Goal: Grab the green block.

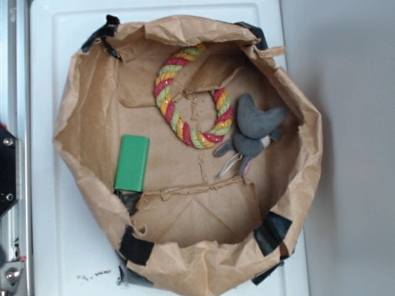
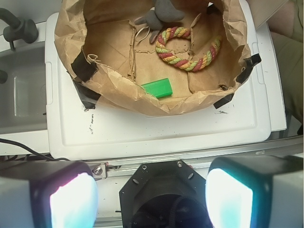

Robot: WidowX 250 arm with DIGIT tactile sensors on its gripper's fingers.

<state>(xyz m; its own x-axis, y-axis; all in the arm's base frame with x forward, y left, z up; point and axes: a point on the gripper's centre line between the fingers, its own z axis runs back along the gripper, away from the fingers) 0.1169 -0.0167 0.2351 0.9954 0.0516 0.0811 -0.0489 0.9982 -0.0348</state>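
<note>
White tray, taped paper bin (crumpled rim), green block inside, claw spread wide, empty.

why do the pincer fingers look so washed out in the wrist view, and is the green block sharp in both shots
Wrist view: the fingers sit right at the lens, out of focus and glowing with cyan-pink glare; the green block is fairly sharp but partly hidden by the paper bag rim. Exterior view: even, soft lighting, slightly grainy, the green block fully visible.
</note>
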